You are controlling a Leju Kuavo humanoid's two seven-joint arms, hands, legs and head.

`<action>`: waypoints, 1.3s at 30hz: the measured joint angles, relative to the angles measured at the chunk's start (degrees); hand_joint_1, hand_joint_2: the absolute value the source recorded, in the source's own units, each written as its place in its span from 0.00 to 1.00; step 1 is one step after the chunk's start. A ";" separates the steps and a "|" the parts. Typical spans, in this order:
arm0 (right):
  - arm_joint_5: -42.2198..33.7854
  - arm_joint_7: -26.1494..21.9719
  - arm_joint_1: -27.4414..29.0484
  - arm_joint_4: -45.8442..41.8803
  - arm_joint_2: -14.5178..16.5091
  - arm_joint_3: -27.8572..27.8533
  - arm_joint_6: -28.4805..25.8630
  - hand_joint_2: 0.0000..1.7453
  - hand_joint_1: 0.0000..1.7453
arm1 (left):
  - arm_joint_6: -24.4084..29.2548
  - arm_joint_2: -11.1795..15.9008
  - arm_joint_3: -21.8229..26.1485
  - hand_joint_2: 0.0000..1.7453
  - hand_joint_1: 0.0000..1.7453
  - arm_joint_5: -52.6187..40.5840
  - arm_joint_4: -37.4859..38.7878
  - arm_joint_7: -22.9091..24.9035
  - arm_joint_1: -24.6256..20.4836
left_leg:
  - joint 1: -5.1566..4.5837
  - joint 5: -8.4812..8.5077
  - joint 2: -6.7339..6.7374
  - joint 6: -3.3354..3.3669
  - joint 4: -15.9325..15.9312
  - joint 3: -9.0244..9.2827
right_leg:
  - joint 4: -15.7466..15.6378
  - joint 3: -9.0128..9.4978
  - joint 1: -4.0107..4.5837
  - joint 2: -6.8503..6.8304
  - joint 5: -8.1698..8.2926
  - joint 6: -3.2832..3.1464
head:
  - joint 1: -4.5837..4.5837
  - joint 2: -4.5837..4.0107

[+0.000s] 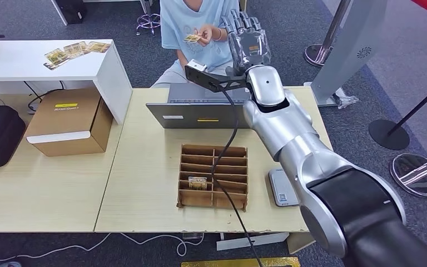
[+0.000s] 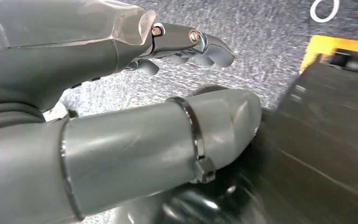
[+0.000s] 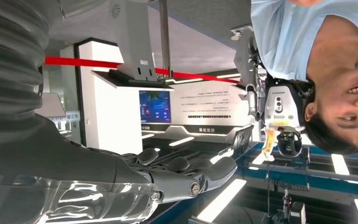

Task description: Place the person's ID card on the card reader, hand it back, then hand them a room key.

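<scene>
Silver right arm (image 1: 289, 128), black cable (image 1: 231, 119), dark grey fingers (image 1: 243, 22).

The pale wooden table (image 1: 144, 167) bears a brown cardboard divider tray (image 1: 214, 177) near its front edge, with a small card (image 1: 198, 182) in one of the tray's front left compartments. Just right of the tray lies a flat grey card reader (image 1: 282, 188). Behind the tray stands a grey laptop (image 1: 200, 108); left of it, a brown cardboard box (image 1: 69, 121).
</scene>
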 joint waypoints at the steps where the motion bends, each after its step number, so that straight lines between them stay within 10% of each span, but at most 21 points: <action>1: -0.69 -0.53 0.00 -0.08 0.00 -0.22 -0.30 1.00 0.00 | -0.19 0.20 0.05 0.00 0.00 -0.10 0.00 0.00 -0.04 | 0.00 0.00 0.00 0.00 0.00 0.00 | 0.00 0.00 0.00 0.00 0.00 0.00 | 0.00 0.00; 39: -40.61 -16.34 0.21 -2.88 -1.17 -13.36 8.31 1.00 0.00 | -3.20 0.44 3.92 0.00 0.00 -2.64 0.00 -0.76 0.17 | -0.01 0.00 -0.01 0.00 0.00 -0.01 | 0.00 -0.01 0.00 -0.01 0.00 0.00 | 0.01 0.00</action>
